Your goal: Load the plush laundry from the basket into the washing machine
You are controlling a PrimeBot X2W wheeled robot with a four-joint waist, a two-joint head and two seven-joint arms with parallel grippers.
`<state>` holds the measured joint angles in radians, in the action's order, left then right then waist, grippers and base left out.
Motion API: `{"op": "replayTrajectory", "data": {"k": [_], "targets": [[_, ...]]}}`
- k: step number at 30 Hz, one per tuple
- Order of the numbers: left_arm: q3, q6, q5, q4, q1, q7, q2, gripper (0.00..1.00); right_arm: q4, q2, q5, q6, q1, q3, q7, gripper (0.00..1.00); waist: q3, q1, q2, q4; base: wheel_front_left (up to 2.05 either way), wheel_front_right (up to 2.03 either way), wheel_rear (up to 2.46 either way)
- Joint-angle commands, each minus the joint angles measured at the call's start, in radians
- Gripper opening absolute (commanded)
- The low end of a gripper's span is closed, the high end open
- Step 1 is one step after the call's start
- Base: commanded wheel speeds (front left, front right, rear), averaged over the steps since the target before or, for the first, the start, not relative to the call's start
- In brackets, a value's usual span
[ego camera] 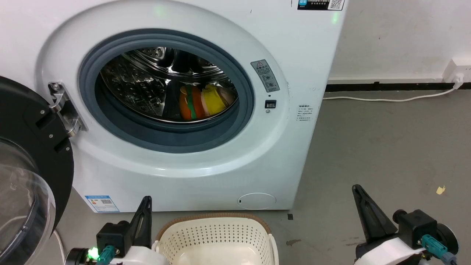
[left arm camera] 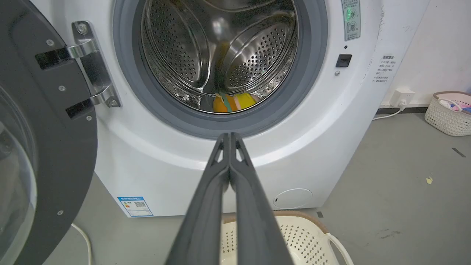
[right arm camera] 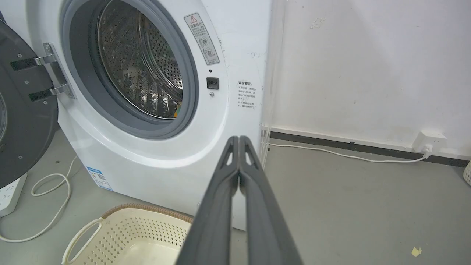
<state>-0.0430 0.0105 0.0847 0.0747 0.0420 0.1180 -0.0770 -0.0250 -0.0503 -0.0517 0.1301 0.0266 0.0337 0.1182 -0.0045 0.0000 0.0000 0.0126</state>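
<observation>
The white washing machine (ego camera: 191, 158) stands before me with its black-rimmed door (ego camera: 33, 147) swung open to the left. Inside the steel drum (ego camera: 147, 84) lie the orange plush with a green stripe (ego camera: 189, 103) and the yellow plush (ego camera: 213, 99), side by side; the left wrist view shows them too (left arm camera: 232, 103). The cream basket (ego camera: 217, 235) sits on the floor below the porthole, and no plush shows in the part of it I see. My left gripper (left arm camera: 229, 135) is shut and holds nothing, left of the basket. My right gripper (right arm camera: 239, 139) is shut and holds nothing, to the basket's right.
A white cable (ego camera: 386, 98) runs along the grey floor to a wall socket (ego camera: 458, 73) on the right. A second basket with clothes (left arm camera: 450, 112) stands by the wall further right. A power strip (right arm camera: 9, 195) and looped cord (right arm camera: 48, 187) lie left of the machine.
</observation>
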Motion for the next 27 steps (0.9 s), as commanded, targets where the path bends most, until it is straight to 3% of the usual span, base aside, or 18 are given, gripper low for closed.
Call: {"op": "replayTrajectory", "data": {"k": [1,27], "targets": [[0.006,-0.005,-0.011,-0.008,-0.012,-0.007,0.003,0.0,0.006,0.0,0.01,0.0,-0.012,-0.005,-0.007,0.0,0.0,0.0,0.0,0.0,0.0,0.0,0.0],[0.024,-0.008,-0.046,-0.04,-0.026,-0.06,0.015,0.0,0.015,0.0,0.03,0.0,-0.019,-0.019,-0.06,0.0,0.002,0.0,0.0,-0.006,0.0,0.0,0.0]]}}
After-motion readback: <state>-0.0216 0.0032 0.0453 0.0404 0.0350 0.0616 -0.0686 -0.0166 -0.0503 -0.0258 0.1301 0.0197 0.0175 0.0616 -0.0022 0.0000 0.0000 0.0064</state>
